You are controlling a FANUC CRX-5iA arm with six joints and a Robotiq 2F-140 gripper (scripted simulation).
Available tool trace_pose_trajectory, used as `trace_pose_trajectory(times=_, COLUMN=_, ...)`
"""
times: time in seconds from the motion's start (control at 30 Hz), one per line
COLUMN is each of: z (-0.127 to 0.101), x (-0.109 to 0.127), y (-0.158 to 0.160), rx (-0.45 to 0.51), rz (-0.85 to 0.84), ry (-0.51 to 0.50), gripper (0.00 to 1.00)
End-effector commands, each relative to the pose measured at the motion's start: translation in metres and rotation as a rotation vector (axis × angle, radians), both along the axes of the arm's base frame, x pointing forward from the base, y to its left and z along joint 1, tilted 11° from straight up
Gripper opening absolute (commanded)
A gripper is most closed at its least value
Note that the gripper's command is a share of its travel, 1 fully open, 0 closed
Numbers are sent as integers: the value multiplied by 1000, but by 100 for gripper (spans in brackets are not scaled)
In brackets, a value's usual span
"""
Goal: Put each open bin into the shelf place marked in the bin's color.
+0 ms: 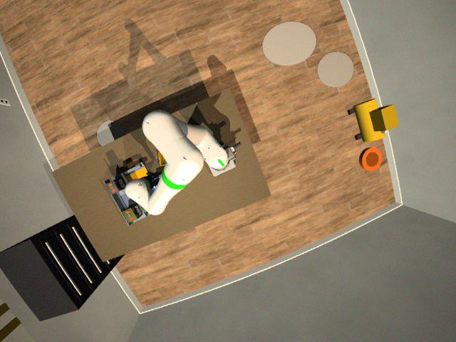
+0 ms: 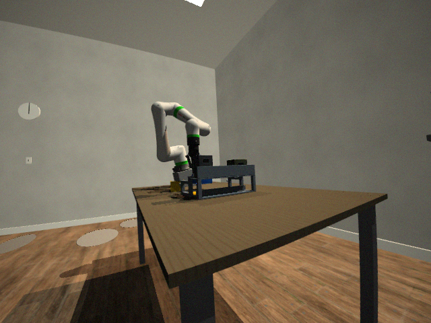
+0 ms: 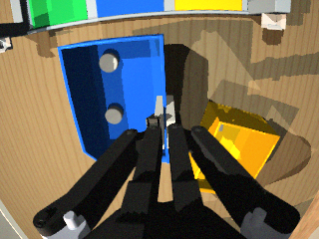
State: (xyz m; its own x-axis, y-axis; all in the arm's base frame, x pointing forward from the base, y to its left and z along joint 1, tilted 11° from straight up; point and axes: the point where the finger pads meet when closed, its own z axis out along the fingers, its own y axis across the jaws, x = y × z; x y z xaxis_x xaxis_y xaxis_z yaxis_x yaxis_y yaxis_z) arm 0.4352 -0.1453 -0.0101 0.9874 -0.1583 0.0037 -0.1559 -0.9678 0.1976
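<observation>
My gripper (image 3: 164,106) (image 2: 192,157) is shut on the thin right wall of the blue bin (image 3: 127,87) (image 2: 206,180). Two grey round parts (image 3: 108,62) lie in the bin. The yellow bin (image 3: 242,146) (image 1: 160,157) (image 2: 175,186) stands on the table (image 2: 260,222) (image 1: 221,191) just right of my fingers, turned at an angle.
Two dark boxes (image 2: 205,159) (image 2: 236,161) sit on the shelf's top board. The arm's base (image 1: 222,165) stands on the table behind the yellow bin. In the top view the arm hides the blue bin.
</observation>
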Motion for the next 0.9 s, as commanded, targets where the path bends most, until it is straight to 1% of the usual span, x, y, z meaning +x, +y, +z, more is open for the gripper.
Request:
trace_pose_trajectory(times=0.0, z=-10, x=7, y=-3, rx=0, rz=0, ry=0, gripper=0)
trace_pose_trajectory(times=0.27, z=-22, x=14, y=-7, rx=0, rz=0, ry=0, gripper=0)
trace_pose_trajectory(times=0.87, z=-22, x=15, y=-7, rx=0, rz=0, ry=0, gripper=0)
